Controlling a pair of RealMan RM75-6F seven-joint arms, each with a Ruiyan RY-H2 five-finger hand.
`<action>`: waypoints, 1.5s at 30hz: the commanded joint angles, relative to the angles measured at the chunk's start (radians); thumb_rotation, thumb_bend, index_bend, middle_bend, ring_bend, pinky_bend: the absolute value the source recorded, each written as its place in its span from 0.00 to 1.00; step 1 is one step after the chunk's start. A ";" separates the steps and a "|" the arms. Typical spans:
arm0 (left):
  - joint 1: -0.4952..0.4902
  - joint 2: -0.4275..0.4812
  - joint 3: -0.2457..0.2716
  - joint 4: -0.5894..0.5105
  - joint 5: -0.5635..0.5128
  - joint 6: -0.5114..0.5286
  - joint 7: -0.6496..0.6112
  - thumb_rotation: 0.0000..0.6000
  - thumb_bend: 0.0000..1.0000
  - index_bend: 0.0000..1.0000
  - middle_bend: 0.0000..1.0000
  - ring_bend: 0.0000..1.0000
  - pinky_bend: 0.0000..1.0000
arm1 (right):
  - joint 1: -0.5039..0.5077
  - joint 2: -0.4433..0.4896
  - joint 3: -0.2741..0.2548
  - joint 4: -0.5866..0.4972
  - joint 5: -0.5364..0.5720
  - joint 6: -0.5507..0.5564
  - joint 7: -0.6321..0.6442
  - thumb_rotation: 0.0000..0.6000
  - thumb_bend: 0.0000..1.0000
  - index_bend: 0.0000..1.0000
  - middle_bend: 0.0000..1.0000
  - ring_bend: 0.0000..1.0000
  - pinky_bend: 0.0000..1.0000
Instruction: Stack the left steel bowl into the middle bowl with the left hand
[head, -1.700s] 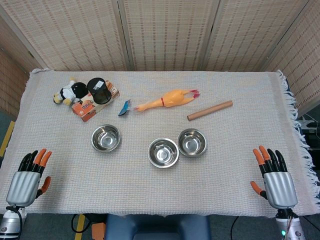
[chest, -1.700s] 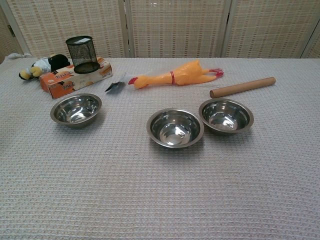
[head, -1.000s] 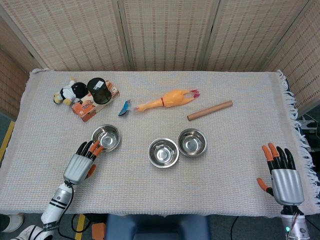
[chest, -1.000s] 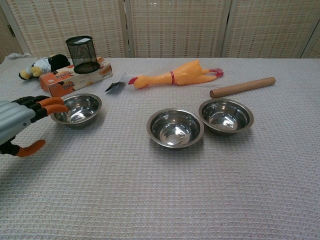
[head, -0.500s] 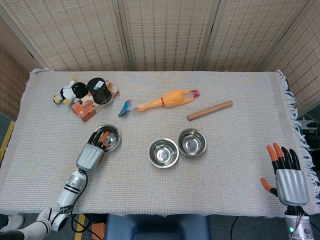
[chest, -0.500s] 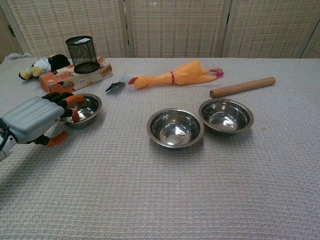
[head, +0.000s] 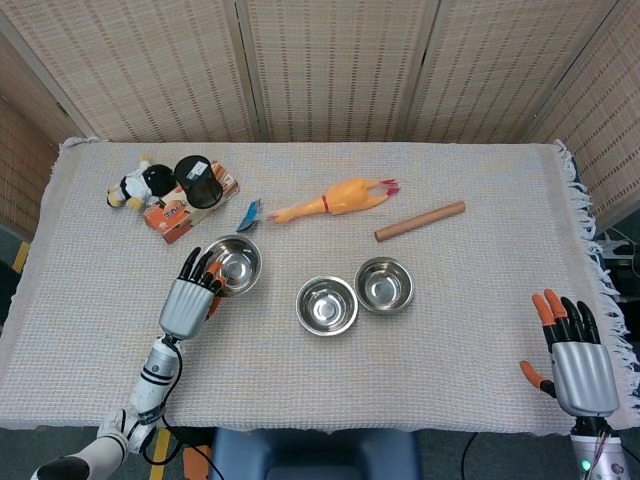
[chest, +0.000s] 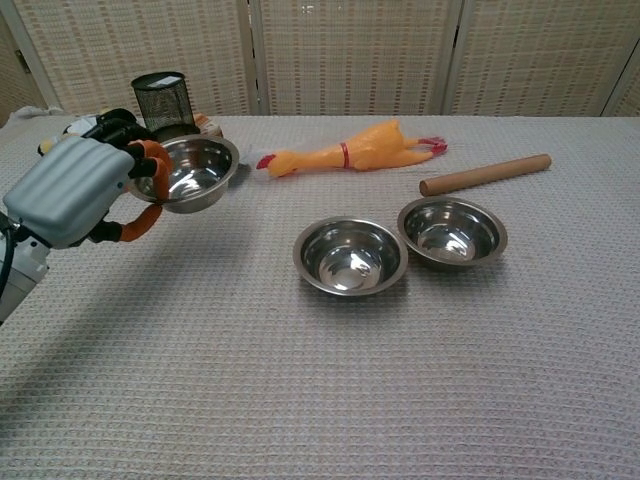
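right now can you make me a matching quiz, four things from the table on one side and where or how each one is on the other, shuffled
Things:
1. left steel bowl
2. middle bowl
3. rubber chicken
4. right hand

States:
A. resting on the cloth, empty, beside another bowl
B. open at the near right edge of the table, holding nothing
C. lifted off the cloth, gripped by the left hand
D. lying on its side behind the bowls

Pairs: 1-C, 2-A, 3-D, 4-B
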 joint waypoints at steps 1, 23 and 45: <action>-0.016 0.006 0.022 -0.129 0.043 0.079 0.054 1.00 0.49 0.83 0.31 0.15 0.13 | -0.007 0.011 -0.008 -0.010 -0.019 0.013 0.014 1.00 0.09 0.00 0.00 0.00 0.00; -0.079 -0.027 0.064 -0.401 0.019 -0.214 0.427 1.00 0.47 0.09 0.14 0.02 0.12 | -0.034 0.070 -0.030 -0.035 -0.086 0.054 0.108 1.00 0.09 0.00 0.00 0.00 0.00; 0.229 0.595 0.200 -1.052 -0.016 0.022 0.505 1.00 0.45 0.00 0.01 0.00 0.10 | 0.222 -0.065 0.081 0.059 0.069 -0.306 -0.082 1.00 0.09 0.05 0.00 0.00 0.00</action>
